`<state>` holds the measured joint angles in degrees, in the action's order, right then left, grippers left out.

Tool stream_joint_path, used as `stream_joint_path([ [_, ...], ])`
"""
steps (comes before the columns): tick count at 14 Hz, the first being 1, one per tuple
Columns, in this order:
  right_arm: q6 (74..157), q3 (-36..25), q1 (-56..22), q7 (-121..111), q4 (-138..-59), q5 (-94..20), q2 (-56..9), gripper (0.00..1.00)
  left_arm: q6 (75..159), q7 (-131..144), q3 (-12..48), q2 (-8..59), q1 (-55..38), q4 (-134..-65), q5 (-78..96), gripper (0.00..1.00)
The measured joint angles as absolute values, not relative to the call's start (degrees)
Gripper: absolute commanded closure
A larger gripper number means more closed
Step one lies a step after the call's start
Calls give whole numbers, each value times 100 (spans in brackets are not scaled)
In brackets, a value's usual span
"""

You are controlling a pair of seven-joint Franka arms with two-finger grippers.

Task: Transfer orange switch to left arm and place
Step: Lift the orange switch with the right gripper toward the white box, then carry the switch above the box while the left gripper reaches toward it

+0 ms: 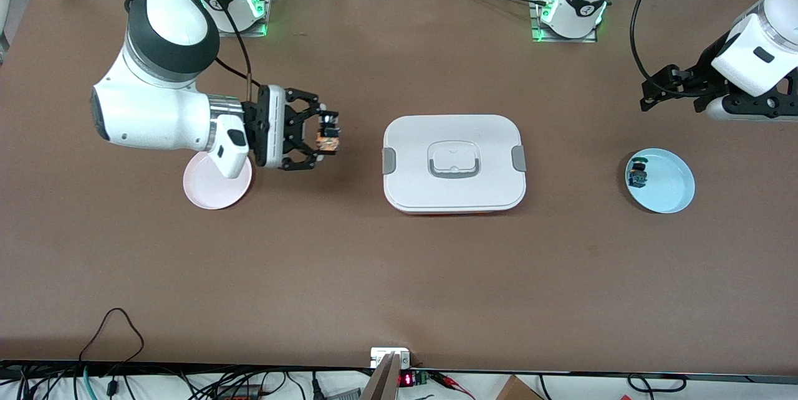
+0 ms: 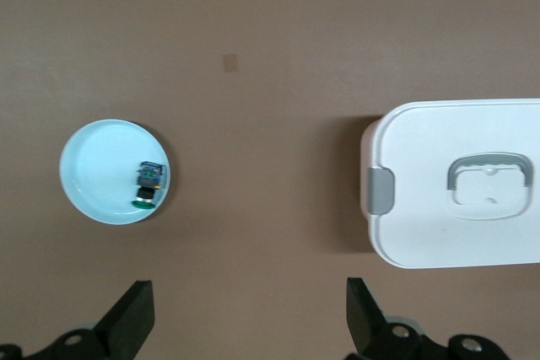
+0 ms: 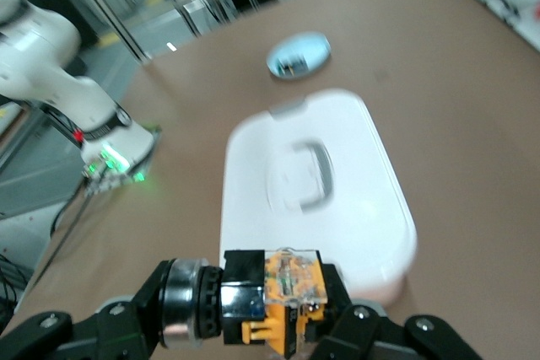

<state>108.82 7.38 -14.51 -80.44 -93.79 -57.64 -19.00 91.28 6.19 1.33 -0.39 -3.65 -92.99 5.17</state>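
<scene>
Item: small black push-button switch with an orange, clear-fronted body, the orange switch. Location: clamped in the right hand, in the air over bare brown tabletop between the pale pink round plate and the large white lidded box with grey side clips, toward the right arm's end of the tabletop. In the right wrist view the switch lies crosswise between the fingers, its metal-ringed barrel to one side and its orange block to the other.

Handling, judged: light, rigid, hard plastic and metal; smooth faces likely slippery, so a firm pinch across the flat sides of the body suits it. The receiving hand would best take the exposed middle of the body, clear of the fingers already on it.

Right hand: closed down to the switch's length, holding it.

Left hand: empty, fingers spread wide, waiting above the tabletop near the light blue round plate, which carries a small black switch with green and blue parts.

Obstacle: the box sits between the two hands.
</scene>
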Motion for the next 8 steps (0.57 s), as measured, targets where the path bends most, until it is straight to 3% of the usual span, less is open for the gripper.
stream_joint_path([
  [4, 10970, 741, -1781, -9379, -9383, -7516, -2083, 100, 8545, 619, 128, 373, -129, -9303, 1911, 0],
  [8, 11722, 744, -2300, -10192, -9375, -8878, -2293, 100, 7744, 537, 110, 984, 435, -9305, 3688, 0],
])
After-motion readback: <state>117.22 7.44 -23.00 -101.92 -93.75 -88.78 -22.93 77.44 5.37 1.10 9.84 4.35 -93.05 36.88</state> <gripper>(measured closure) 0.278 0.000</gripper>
